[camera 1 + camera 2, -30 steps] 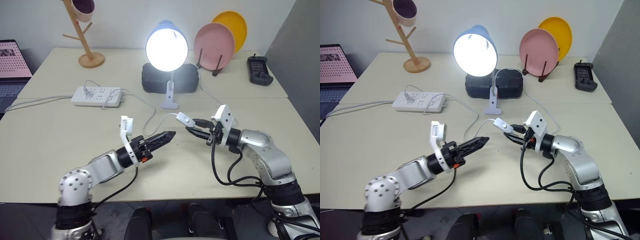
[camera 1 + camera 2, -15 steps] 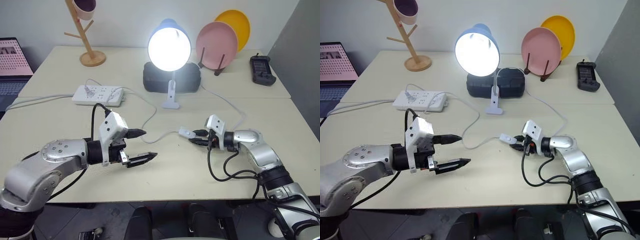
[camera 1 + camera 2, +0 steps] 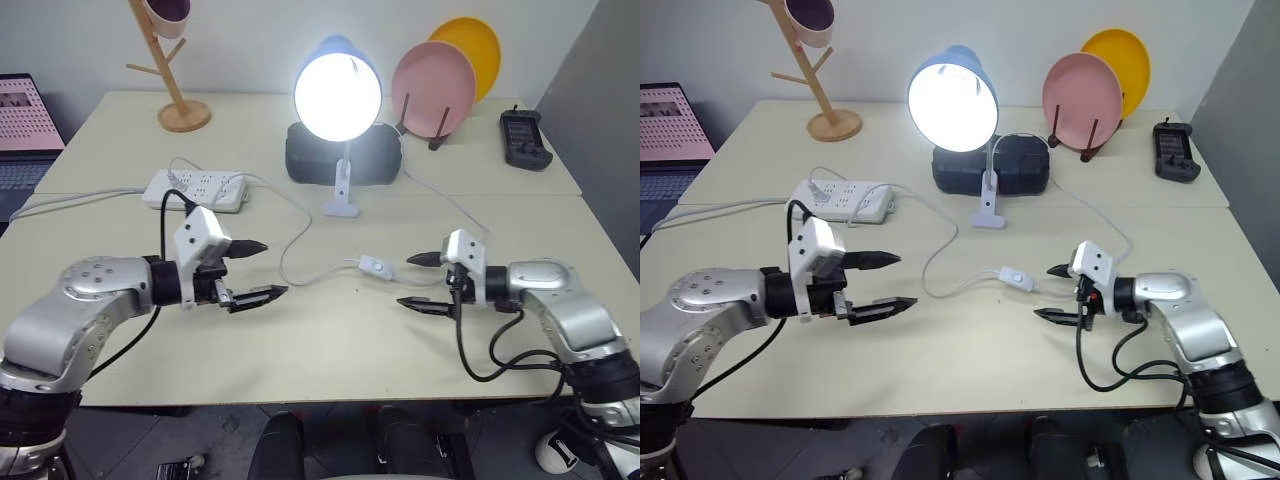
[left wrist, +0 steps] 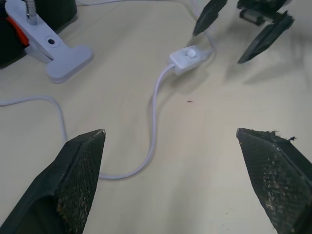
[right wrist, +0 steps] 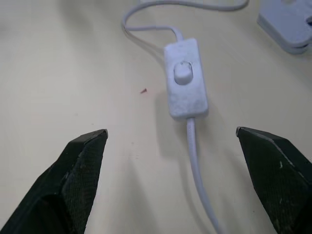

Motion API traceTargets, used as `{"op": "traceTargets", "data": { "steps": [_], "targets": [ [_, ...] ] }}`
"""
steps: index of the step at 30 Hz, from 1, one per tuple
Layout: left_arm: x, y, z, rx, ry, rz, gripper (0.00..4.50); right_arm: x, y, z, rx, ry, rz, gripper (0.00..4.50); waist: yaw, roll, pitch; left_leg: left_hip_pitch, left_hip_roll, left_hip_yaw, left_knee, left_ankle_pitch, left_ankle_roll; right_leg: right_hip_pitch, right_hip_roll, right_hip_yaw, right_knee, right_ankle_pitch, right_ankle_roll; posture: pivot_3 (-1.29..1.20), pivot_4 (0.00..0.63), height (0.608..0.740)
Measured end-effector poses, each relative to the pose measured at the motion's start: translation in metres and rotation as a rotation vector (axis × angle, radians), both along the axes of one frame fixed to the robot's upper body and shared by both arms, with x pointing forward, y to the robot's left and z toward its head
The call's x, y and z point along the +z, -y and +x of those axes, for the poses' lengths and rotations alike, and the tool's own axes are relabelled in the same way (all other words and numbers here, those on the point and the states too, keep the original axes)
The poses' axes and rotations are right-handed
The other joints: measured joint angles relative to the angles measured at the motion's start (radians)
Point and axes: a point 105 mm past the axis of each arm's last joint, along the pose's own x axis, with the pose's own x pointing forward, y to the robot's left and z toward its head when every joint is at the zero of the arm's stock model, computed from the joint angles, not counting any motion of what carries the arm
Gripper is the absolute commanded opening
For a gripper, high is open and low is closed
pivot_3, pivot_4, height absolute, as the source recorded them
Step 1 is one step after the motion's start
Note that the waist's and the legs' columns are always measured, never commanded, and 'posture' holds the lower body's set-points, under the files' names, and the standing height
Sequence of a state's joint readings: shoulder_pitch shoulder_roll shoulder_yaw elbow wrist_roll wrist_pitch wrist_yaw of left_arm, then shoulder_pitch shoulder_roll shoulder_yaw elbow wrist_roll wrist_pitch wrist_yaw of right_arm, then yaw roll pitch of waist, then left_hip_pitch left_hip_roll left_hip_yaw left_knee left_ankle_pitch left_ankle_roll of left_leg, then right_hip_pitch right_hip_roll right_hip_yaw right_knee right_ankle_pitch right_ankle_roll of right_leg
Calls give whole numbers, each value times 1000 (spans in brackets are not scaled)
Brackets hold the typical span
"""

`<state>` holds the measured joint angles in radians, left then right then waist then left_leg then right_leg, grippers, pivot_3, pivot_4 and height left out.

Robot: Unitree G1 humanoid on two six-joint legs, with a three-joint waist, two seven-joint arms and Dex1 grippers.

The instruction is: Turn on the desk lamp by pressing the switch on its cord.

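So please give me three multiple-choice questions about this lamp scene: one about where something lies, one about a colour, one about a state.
1. Where does the switch lie?
A. on the table, between the two grippers
B. on the power strip
C. in the right gripper

2. What colour is the desk lamp shade?
A. red
B. light blue
C. green

3. How does the right gripper stand?
A. shut on the cord
B. shut on nothing
C. open, holding nothing

Answers: 1 A, it rests on the bare table between the left gripper and the right one. 2 B, blue shows behind the glowing bulb. 3 C, its fingers stand apart beside the switch.
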<state>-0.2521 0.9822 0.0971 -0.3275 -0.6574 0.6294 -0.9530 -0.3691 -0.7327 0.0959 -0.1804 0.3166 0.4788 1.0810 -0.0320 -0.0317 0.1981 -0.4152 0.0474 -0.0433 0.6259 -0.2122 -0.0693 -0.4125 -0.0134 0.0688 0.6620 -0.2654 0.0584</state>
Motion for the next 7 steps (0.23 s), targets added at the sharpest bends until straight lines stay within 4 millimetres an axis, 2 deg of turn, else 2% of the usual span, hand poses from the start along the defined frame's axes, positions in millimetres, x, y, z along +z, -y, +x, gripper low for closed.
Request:
{"op": "traceTargets", "data": {
  "steps": [4, 7],
  "targets": [
    [4, -28, 8, 69, -19, 69, 4500, 33, 18, -2, -105, 68, 40, 4452, -1, 0, 0, 0, 0, 0, 1, 0, 0, 0, 0, 0, 1, 0, 0, 0, 150, 740],
    [7, -37, 11, 86, -22, 77, 4500, 37, 24, -14, -114, 44, 43, 4452, 0, 0, 0, 0, 0, 0, 1, 0, 0, 0, 0, 0, 0, 0, 0, 0, 150, 740]
  ]
}}
